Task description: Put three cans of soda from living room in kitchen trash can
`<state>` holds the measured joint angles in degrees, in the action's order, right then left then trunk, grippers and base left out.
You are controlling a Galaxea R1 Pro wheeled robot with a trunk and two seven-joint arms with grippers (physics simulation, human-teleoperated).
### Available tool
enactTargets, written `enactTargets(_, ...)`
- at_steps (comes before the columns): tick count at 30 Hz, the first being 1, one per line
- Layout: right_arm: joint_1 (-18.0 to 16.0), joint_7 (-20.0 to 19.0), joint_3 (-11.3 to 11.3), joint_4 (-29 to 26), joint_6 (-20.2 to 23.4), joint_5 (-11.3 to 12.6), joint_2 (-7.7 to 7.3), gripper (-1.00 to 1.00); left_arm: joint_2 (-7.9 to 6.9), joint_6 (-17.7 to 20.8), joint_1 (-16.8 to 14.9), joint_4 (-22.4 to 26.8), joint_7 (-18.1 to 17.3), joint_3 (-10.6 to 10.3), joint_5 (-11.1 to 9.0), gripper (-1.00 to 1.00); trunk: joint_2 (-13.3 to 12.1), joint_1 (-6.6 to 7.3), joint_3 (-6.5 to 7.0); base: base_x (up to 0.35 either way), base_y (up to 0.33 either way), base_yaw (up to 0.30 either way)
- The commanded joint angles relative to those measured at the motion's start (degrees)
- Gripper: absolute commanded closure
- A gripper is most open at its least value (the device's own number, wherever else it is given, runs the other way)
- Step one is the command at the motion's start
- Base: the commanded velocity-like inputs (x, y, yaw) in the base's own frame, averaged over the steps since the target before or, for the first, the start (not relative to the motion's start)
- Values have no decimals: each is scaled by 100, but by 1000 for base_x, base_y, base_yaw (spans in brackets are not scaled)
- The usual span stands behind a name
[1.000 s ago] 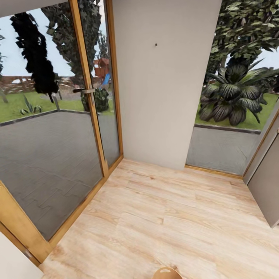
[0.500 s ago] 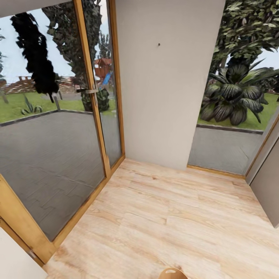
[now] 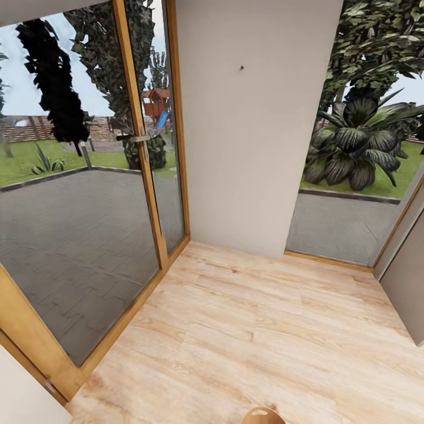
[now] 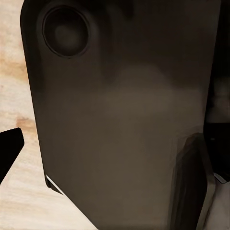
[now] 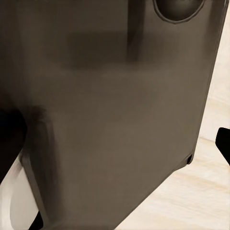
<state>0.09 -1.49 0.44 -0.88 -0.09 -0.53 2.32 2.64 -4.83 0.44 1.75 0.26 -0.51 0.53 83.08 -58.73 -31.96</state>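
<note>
A pale wood floor [image 3: 265, 330] runs up to a plain grey wall [image 3: 253, 129] dead ahead. At left stands a glass door [image 3: 76, 224] in an orange-wood frame [image 3: 141, 147], with a metal handle [image 3: 134, 138] on it. Through the glass lies grey paving [image 3: 65, 224], then lawn [image 3: 35, 162], a dark tree [image 3: 53, 82] and a red playhouse [image 3: 156, 103]. To the right of the wall, a window shows a broad-leafed plant [image 3: 353, 147]. A grey panel [image 3: 406, 277] stands at far right.

arms: tucked close against dark robot body panel [image 4: 124, 124] | pincers: state unclear
</note>
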Motion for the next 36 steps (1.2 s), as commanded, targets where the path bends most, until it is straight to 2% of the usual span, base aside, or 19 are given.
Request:
enactTargets(1,0,0,0,0,0,0,1,-100,0,0,0,0,0,0,0,-100,0,0,0,0,0,0)
enactTargets(20,0,6,-17,0,-9,-1,-10,-100,0,0,0,-3,-5,5,0,-100,0,0,0,0,0,0)
enactTargets(31,-4,-151,-25,-133,-32,-4,-77,-100,0,0,0,0,-11,2,1,-100,0,0,0,0,0,0)
enactTargets(35,-2,-448,-32,-543,-20,8,-183,-100,0,0,0,0,-26,0,0,-100,0,0,0,0,0,0)
enactTargets(36,-1,-582,-49,-732,4,29,-297,-100,0,0,0,0,-29,-1,0,-100,0,0,0,0,0,0)
